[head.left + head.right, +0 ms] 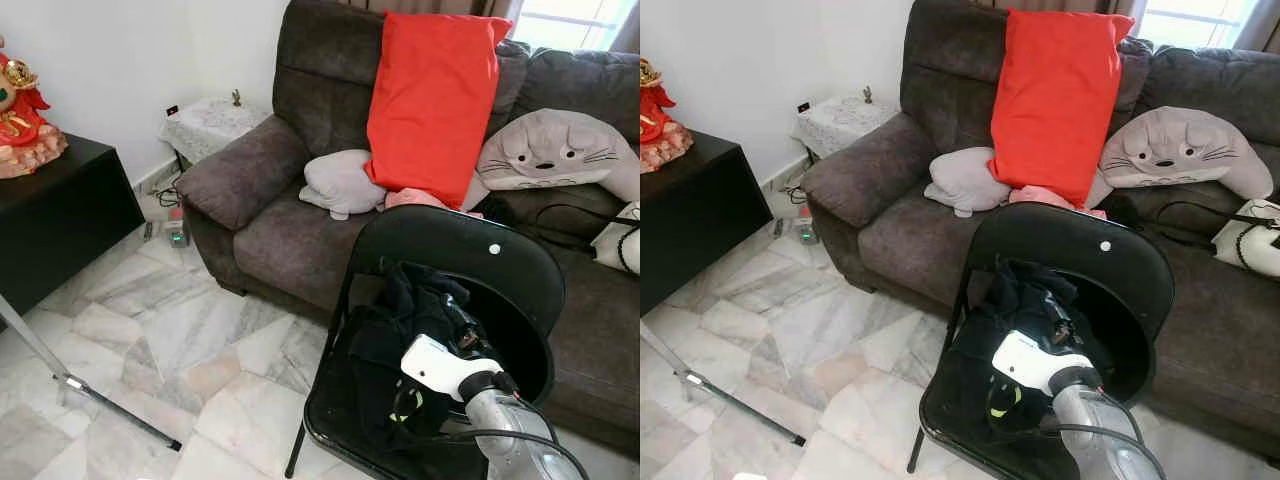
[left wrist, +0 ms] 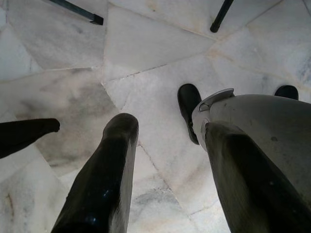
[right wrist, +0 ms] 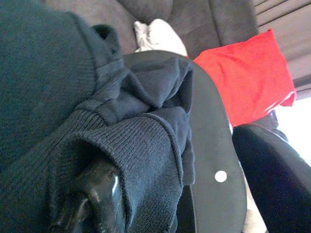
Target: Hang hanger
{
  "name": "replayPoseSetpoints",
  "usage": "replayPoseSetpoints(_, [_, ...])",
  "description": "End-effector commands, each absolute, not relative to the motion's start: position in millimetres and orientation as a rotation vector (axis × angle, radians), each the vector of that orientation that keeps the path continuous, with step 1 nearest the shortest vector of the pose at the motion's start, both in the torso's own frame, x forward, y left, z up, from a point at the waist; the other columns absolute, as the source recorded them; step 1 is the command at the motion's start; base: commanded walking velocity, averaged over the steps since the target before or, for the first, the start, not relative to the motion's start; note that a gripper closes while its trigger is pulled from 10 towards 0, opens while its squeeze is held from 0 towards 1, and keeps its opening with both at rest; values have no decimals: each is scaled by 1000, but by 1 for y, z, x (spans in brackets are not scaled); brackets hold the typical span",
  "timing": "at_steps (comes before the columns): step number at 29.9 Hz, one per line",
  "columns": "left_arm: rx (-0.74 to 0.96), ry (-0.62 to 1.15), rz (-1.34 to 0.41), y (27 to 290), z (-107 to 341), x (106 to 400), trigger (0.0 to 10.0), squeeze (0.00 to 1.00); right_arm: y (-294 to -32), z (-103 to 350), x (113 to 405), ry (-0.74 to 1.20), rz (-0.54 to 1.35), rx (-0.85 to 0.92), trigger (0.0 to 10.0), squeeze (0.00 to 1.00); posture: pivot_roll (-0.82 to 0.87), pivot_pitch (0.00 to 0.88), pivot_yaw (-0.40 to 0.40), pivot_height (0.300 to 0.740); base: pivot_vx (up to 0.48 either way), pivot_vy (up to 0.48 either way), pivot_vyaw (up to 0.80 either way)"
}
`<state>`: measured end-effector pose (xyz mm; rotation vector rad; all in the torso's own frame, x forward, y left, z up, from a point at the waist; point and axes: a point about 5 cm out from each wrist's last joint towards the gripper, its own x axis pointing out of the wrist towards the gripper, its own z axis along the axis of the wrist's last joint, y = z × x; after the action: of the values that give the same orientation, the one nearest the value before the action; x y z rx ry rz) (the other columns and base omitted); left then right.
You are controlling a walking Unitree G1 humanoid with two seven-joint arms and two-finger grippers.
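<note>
**Right gripper in dark garment on folding chair**

Black folding chair (image 1: 500,262): stands on marble floor (image 1: 180,340), in front of grey sofa (image 1: 290,230). Dark knit garment (image 1: 410,330): bunched on the chair seat against the backrest. Hanger: cannot be made out. Right gripper (image 3: 99,194): one finger in the garment's folds, the other clear of it; jaws open. Left gripper (image 2: 165,174): hangs over the floor, fingers spread, holding nothing. Red pillow (image 1: 432,100): upright against the sofa back.

dark knit garment (image 1: 415,320) bunched on black chair (image 1: 520,270).
</note>
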<state>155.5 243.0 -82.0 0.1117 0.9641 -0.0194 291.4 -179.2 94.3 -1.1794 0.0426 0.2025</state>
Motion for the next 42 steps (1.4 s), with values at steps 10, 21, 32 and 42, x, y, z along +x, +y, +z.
replayPoseSetpoints(10, [124,985,-25,245,-84,150,10000,0,-221,112,291,88,-96,-1197,10000,0,18,82,17,740,0,0,0])
replayPoseSetpoints(21, [125,985,-25,245,-84,150,10000,0,-203,77,288,243,164,-1220,10000,0,23,74,18,740,0,0,0])
replayPoseSetpoints(32, [127,984,-26,245,-84,149,10000,0,-197,99,296,59,98,-1222,10000,0,24,74,18,740,0,0,0])
replayPoseSetpoints(42, [126,985,-24,245,-84,150,10000,0,-187,77,290,138,234,-1215,10000,0,25,82,20,740,0,0,0])
